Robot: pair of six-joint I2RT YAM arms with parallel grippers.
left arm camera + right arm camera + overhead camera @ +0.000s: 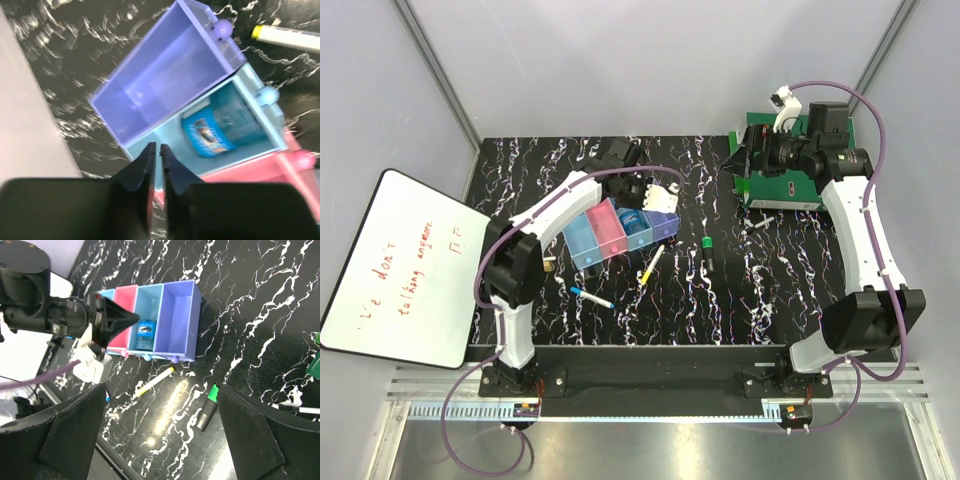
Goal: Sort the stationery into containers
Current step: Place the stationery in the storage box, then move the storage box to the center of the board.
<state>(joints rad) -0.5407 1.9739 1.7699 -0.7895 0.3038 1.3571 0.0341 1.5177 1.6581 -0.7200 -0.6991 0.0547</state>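
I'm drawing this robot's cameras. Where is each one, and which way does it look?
Top external: above and behind the robot, looking down on the table; the left arm and right arm show, bases at the bottom.
Left wrist: on the left arm, looking down past the shut left pincer into the purple bin.
Right wrist: on the right arm, looking across the table; the open right pincer frames the view.
Shared: both wrist views show the round blue object in a light blue bin.

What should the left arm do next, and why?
Probably lift the left gripper clear of the bins: its jaws are shut on nothing, the round blue object already lies in a light blue bin, and the yellow-and-white pen lies loose nearby.
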